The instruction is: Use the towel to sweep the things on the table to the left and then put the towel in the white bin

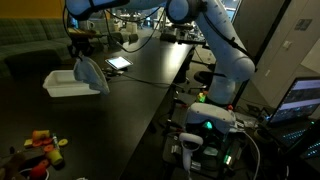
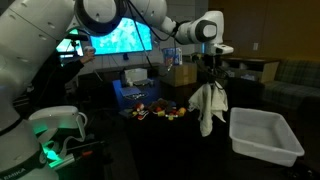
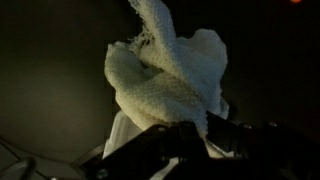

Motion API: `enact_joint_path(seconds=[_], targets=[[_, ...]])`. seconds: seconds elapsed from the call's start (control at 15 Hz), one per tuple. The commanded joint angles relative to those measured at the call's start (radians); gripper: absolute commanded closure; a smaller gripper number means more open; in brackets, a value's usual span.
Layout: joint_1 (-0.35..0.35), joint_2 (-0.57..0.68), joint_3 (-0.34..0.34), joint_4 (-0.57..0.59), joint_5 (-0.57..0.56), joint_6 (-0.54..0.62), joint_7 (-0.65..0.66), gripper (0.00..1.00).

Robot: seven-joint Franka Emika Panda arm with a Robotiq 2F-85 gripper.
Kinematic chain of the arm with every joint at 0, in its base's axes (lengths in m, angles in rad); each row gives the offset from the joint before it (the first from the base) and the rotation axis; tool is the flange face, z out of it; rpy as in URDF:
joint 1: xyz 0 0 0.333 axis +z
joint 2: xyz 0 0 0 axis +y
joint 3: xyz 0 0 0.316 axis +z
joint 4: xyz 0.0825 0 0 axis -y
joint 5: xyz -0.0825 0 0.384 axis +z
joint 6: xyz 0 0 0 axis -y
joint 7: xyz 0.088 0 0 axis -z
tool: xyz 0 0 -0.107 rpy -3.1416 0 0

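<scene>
My gripper (image 2: 210, 80) is shut on the top of a white towel (image 2: 208, 108), which hangs down limp above the dark table. In an exterior view the towel (image 1: 86, 72) hangs right next to the white bin (image 1: 68, 84), partly over its edge. The bin also shows in an exterior view (image 2: 262, 135), just beside the towel. In the wrist view the bunched towel (image 3: 165, 70) fills the middle, pinched between the dark fingers (image 3: 195, 135). A cluster of small colourful things (image 2: 158, 111) lies on the table; it also shows near the front edge in an exterior view (image 1: 42, 145).
A tablet (image 1: 118, 63) lies on the table beyond the bin. A bright monitor (image 2: 125, 38) and boxes (image 2: 180, 72) stand at the back. The arm's base with green lights (image 1: 210, 120) sits beside the table. A laptop (image 1: 300, 98) is at the side.
</scene>
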Motion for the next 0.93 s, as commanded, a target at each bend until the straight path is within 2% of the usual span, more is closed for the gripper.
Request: enact_joint_path(seconds=[0.0,0.07,0.33,0.53,0.87], targets=[[-0.025,0.129,-0.016,0.226,0.001,0.026,-0.003,0.92],[-0.016,0.162,-0.043,0.276,0.007,0.048,0.005,0.92],[-0.033,0.273,-0.081,0.448,-0.003,0.135,0.029,0.92],[-0.050,0.360,-0.105,0.569,-0.007,0.157,0.058,0.92],[-0.071,0.444,-0.136,0.623,-0.024,0.166,0.114,0.92]])
